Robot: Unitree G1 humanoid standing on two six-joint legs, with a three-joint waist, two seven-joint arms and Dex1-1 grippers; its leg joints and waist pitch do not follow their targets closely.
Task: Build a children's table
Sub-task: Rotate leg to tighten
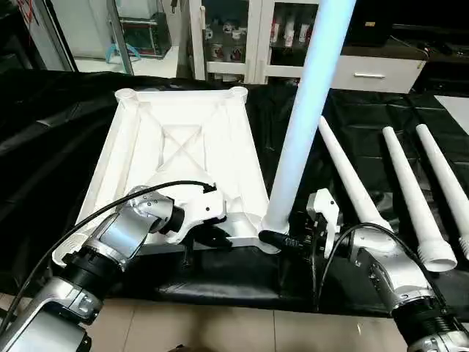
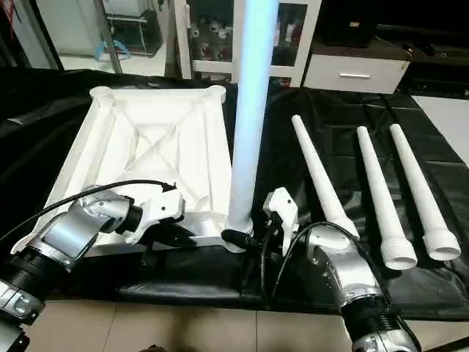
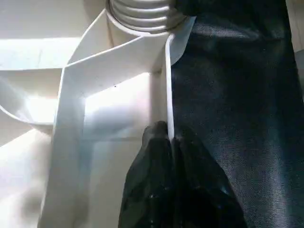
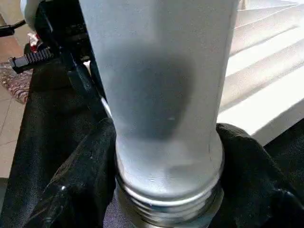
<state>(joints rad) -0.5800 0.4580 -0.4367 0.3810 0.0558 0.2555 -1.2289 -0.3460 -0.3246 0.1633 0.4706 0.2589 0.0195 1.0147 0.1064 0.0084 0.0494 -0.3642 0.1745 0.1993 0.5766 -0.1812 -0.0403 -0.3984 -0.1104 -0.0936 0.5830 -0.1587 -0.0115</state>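
The white tabletop (image 1: 183,154) lies upside down on the black-covered table (image 1: 58,132). White cupboards (image 1: 234,37) stand behind. One leg (image 1: 304,125) stands in its near corner; three legs (image 1: 410,191) lie beside. The left gripper (image 1: 212,236) has its jaws clamped on the tabletop's rim. The right gripper (image 1: 282,238) has its jaws either side of the standing leg.

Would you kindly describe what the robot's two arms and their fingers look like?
Both forearms are rounded silver metal cylinders ending in ribbed black cuffs near the picture's bottom edge. The left arm carries a white plastic wrist housing, with a thin black cable arching over it. The right arm has a white wrist block and looping black cables. Each gripper's fingers are matte black.
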